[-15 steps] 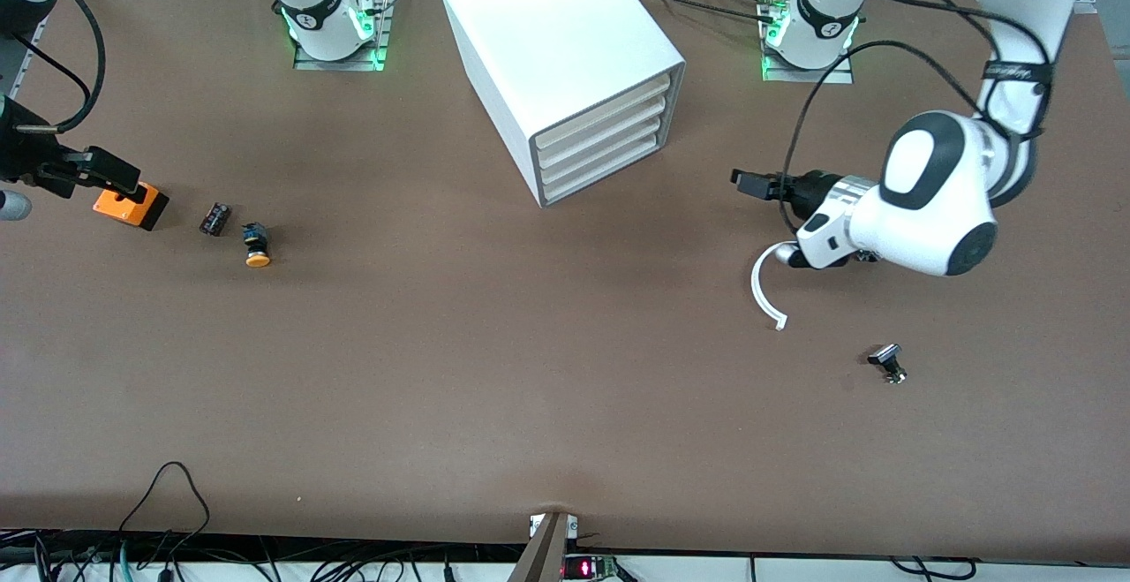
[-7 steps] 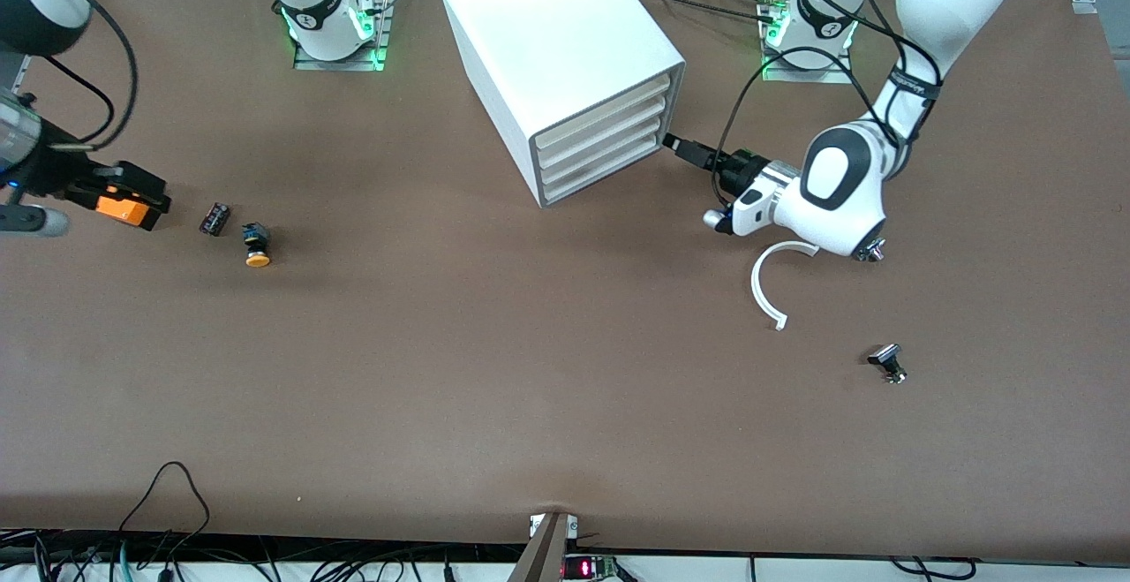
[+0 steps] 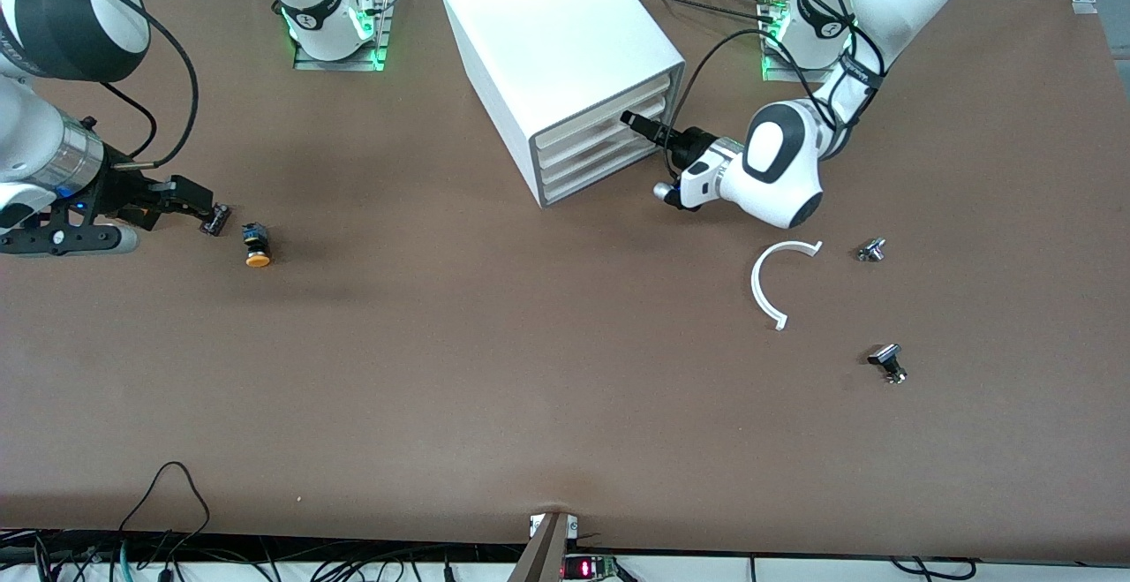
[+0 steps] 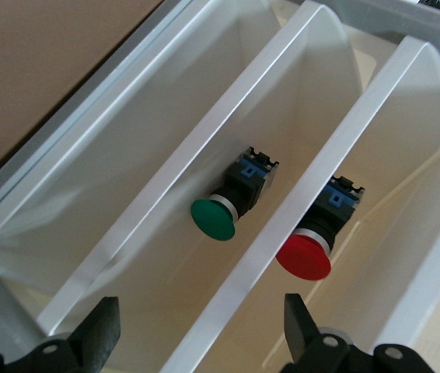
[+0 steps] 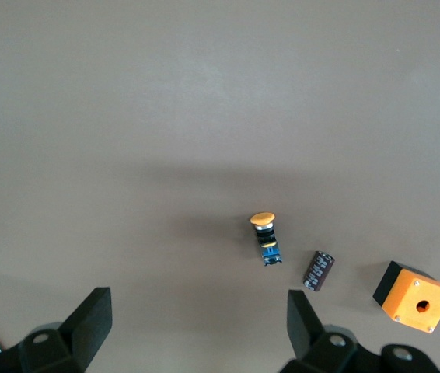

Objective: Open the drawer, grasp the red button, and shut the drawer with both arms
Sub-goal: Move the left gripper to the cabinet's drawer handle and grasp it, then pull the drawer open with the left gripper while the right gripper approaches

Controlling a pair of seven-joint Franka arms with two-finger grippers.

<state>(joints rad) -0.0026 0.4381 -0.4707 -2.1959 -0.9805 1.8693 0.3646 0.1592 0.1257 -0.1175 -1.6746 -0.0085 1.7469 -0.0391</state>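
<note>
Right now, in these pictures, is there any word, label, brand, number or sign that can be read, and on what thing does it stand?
No text can be read.
Dark ring band on the right arm's base: one small mark, too small to read.
Dark ring band on the left arm's base: the same, unreadable.
Small dark cylinder: pale markings, blurred.
Red display at the table's front edge: unreadable.

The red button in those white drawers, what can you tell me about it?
The red button has a round, glossy red cap on a silver collar, with a black body and a blue end. It lies on its side inside a white drawer, cap toward the open front, in the compartment next to a green button. Nothing grips it.
</note>
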